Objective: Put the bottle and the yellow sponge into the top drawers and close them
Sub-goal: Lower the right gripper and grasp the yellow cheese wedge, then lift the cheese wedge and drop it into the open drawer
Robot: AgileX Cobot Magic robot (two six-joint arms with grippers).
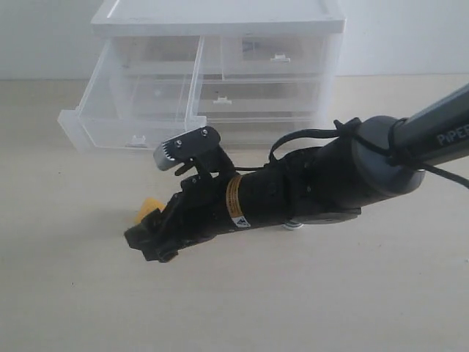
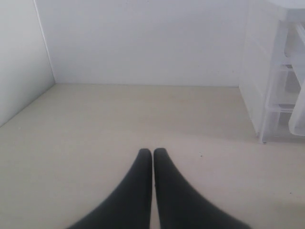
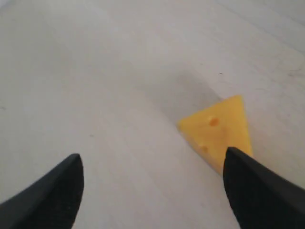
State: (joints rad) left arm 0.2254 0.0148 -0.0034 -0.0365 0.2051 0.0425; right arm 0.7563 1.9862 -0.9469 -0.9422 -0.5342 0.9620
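Yellow sponge, one, lies by spread right hand, before two top drawers.

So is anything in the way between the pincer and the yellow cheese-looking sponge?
Nothing visible is. The right pincer is open, and the yellow wedge-shaped sponge lies on the pale table right by one fingertip, with only tabletop between them.
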